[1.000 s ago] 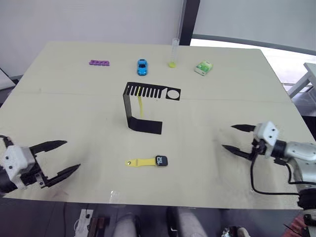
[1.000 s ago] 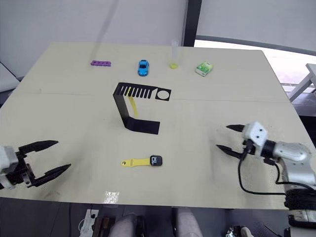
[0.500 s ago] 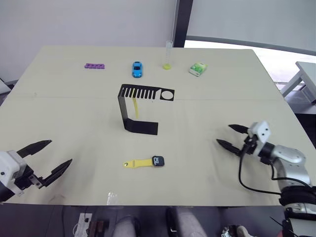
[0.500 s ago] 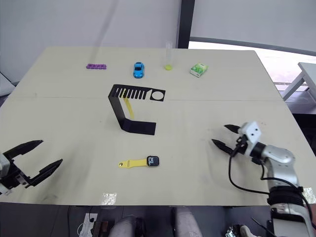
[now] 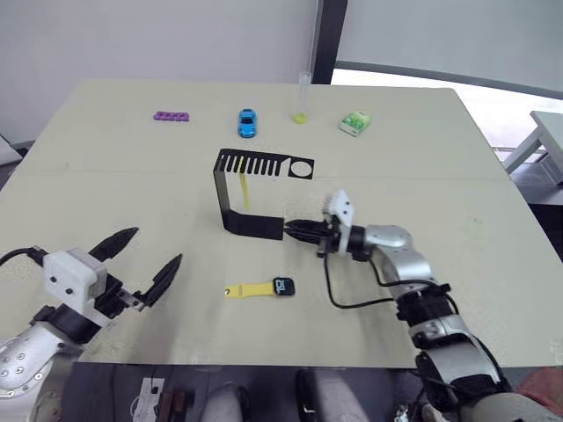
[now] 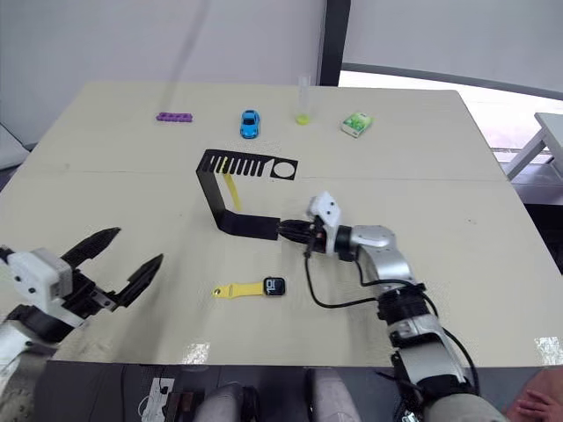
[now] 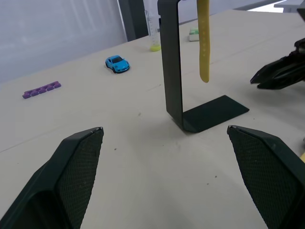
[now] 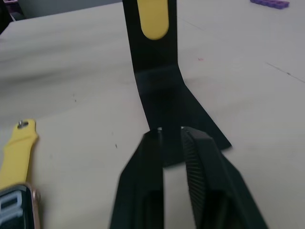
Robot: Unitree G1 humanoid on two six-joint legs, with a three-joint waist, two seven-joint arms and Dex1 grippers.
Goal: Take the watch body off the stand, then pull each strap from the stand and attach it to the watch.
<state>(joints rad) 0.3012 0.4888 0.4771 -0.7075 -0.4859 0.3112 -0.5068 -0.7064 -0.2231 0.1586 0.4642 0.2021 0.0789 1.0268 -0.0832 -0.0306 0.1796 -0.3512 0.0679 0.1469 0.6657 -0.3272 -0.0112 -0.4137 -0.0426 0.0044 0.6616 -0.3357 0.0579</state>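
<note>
Standing mid-worktop (image 5: 457,202), the stand (image 5: 251,189) has one yellow strap (image 5: 242,191) hanging from its slotted top plate, and my right pincer (image 5: 297,230) points at the edge of its flat base with fingers nearly together, gripping nothing. Nearer me, my left pincer (image 5: 145,261) hovers wide open and empty. The watch body (image 5: 283,286) lies flat on the worktop in front of the stand, the other strap (image 5: 246,289) fixed to its left side.
</note>
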